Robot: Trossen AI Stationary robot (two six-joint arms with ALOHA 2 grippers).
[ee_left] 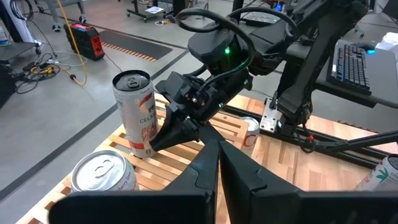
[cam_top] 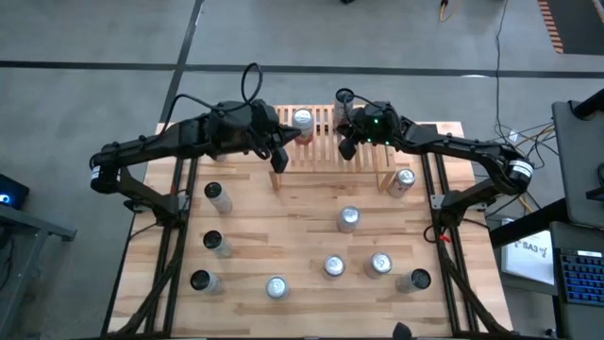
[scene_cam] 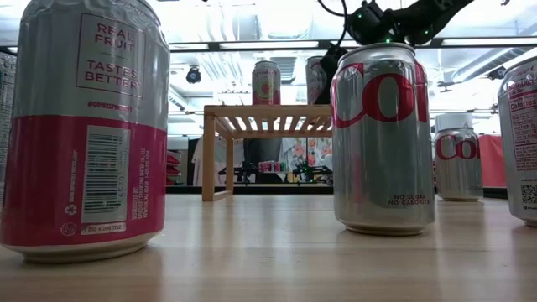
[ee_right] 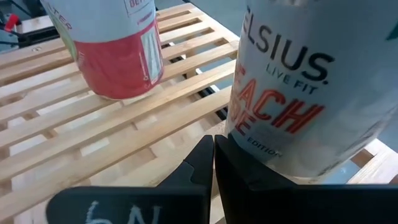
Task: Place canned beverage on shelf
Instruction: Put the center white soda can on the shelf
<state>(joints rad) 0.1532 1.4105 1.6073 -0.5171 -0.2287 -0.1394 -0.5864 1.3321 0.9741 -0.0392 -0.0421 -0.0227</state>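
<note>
1. The wooden tabletop (cam_top: 283, 236) carried the slatted shelf (cam_top: 326, 156) at its far edge, with loose cans standing on the boards nearer the camera.
2. Both arms reached in over the shelf. The left gripper (cam_top: 278, 156) hung at the shelf's left end with its jaws pressed together, gripping nothing. The right gripper (cam_top: 347, 146) was over the shelf's right part, its jaws likewise closed and empty.
3. Two cans stood upright on the slats. A red-and-silver can (cam_top: 302, 120) stood toward the middle, between the two grippers and touching neither.
4. A white Celsius can (ee_right: 305, 87) stood near the middle of the shelf's back edge. In the right wrist view it sat just beside the closed fingertips (ee_right: 214, 155), outside the jaws rather than between them.
5. A Coke can (scene_cam: 383, 138) stood on the tabletop, well apart from both grippers.
</note>
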